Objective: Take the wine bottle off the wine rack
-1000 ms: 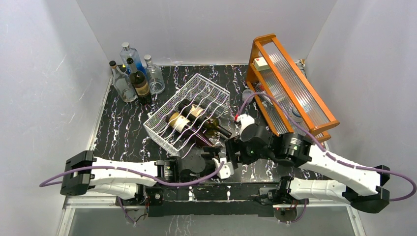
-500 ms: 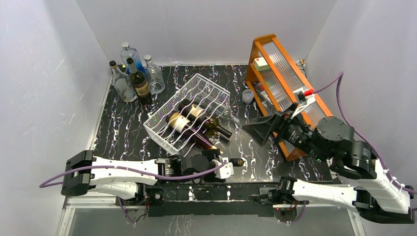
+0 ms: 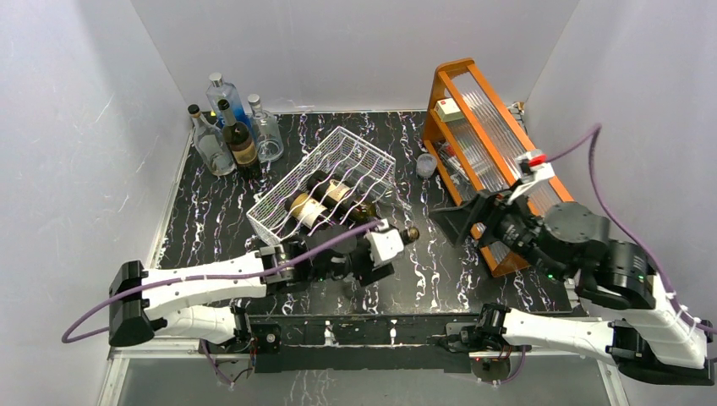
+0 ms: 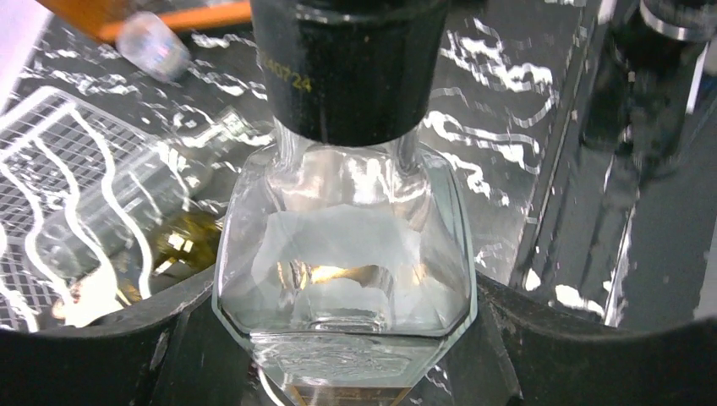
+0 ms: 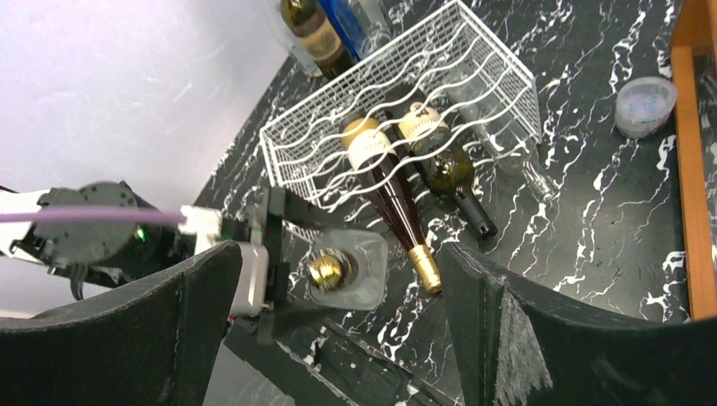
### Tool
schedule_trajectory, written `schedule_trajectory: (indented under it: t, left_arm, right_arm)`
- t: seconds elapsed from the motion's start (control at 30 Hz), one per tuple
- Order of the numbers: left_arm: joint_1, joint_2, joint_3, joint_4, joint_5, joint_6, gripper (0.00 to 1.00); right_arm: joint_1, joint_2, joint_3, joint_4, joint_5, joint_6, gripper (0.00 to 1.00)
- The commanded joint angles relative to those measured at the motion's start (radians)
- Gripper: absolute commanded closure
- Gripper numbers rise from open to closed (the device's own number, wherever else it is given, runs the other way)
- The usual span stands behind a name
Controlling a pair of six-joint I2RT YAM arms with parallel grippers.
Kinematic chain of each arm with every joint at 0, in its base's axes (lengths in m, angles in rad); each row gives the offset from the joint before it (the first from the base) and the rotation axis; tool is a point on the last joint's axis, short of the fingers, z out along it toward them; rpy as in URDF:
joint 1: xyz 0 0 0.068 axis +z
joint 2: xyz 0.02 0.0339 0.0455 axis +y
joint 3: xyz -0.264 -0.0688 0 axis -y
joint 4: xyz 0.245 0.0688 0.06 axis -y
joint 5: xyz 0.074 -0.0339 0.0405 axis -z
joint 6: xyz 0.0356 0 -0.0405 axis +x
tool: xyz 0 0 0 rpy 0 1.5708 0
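The wine bottle (image 4: pixel 342 245) is clear glass with square shoulders, a black neck wrap and a gold cap (image 3: pixel 412 233). My left gripper (image 3: pixel 391 243) is shut on its body just in front of the white wire wine rack (image 3: pixel 338 161). From the right wrist view the bottle (image 5: pixel 359 279) appears cap-on, off the rack (image 5: pixel 473 51). Two labelled bottles lie in the rack, a dark red one (image 5: pixel 389 190) and a green one (image 5: pixel 448 173). My right gripper (image 3: pixel 457 224) hangs open to the right, raised above the table and holding nothing.
An orange wooden frame (image 3: pixel 499 152) with ribbed clear panels stands at the back right, close behind the right arm. A small clear cup (image 3: pixel 425 165) sits beside it. Several upright bottles (image 3: pixel 228 127) cluster at the back left corner.
The right gripper pulled back from the rack's front corner to the right and up. The left gripper raised the clear bottle a little.
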Motion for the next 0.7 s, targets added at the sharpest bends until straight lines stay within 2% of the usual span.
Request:
schedule_trajectory:
  t: [0.0,0.17,0.47,0.57,0.67]
  left_arm:
    - [0.05,-0.046,0.184,0.044,0.047,-0.007,0.99]
    - [0.199,-0.034,0.326,-0.029,0.1,0.016,1.0]
    - [0.623,0.001,0.5,-0.088,0.157,-0.01,1.0]
    - [0.774,-0.01,0.501,-0.047,0.134,-0.036,1.0]
    - [0.892,-0.023,0.483,-0.014,0.037,-0.037,1.0]
  right_arm:
    - [0.001,-0.038,0.052,0.02,0.056,-0.028,0.02]
    - [0.001,-0.037,0.03,0.027,0.033,-0.023,0.02]
    - [0.001,-0.043,0.003,0.036,0.049,-0.022,0.02]
    - [0.001,-0.043,-0.008,0.045,0.049,-0.025,0.02]
    - [0.001,-0.034,-0.014,0.046,0.043,-0.024,0.02]
